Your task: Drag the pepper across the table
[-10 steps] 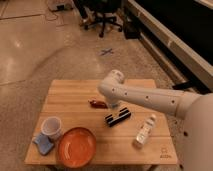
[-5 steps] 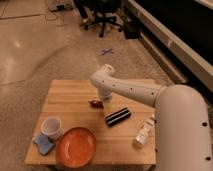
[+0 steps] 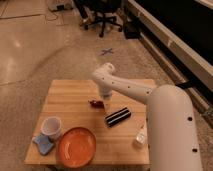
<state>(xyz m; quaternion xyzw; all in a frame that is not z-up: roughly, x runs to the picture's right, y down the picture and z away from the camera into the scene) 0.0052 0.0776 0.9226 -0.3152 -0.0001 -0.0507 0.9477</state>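
The small dark red pepper point(image 3: 95, 104) lies on the light wooden table point(image 3: 70, 95) near its middle. My white arm reaches in from the right, and my gripper point(image 3: 103, 100) points down right over the pepper's right end, touching or nearly touching it. The gripper's tip is in view below the wrist. The black-and-white striped bar point(image 3: 118, 116) lies just to the right and nearer of the pepper.
An orange plate point(image 3: 76, 146) sits at the front, a white cup point(image 3: 51, 128) and a blue cloth point(image 3: 44, 144) at the front left, a small white bottle point(image 3: 140, 139) at the front right. An office chair point(image 3: 102, 12) stands on the floor behind.
My arm has swung left and back across the table, bringing the gripper from near the striped bar to over the pepper. The pepper has stayed about where it was.
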